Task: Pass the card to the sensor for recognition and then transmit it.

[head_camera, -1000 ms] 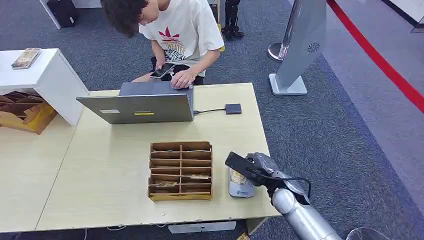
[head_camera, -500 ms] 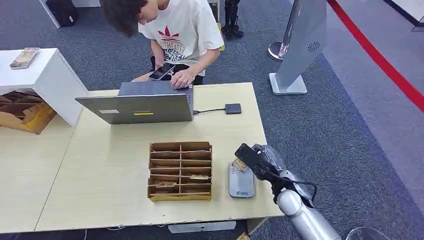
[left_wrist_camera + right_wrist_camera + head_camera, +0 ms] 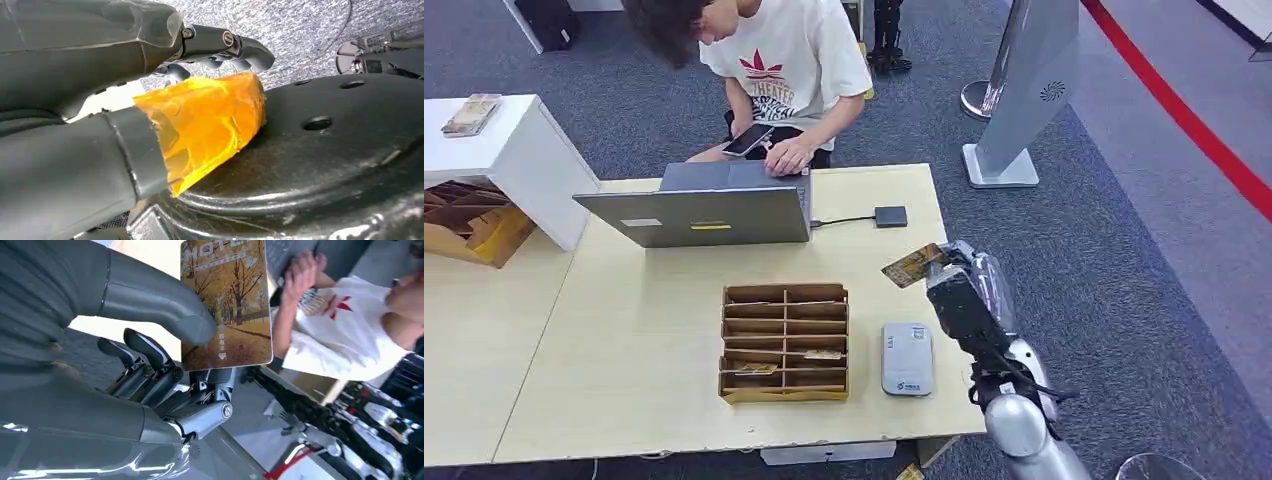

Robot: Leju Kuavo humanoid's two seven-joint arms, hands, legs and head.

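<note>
Right hand [image 3: 964, 290]: raised above the table's right edge, thumb pressed on the face of the card with the darker fingers behind it, so the card was pinched fast; the other fingers curled in below.
Card [image 3: 913, 265]: stuck out from the hand toward ten o'clock in the head view, up off the table, printed with an autumn tree avenue [image 3: 231, 300].
Sensor [image 3: 907, 358]: a flat grey pad lying on the table [image 3: 624, 340], at about six o'clock from the card and well apart from it, just beside the right wall of the wooden organiser [image 3: 785, 341].
Left hand [image 3: 150, 75]: hung beside the body; thumb tip wrapped in orange tape [image 3: 210, 117], dark fingers open on nothing.
Laptop [image 3: 699, 210]: at the table's far side, twelve o'clock from the organiser, a small dark adapter [image 3: 890, 217] cabled to its right.
Person [image 3: 774, 70]: seated behind the laptop, a phone [image 3: 748, 141] in hand.
</note>
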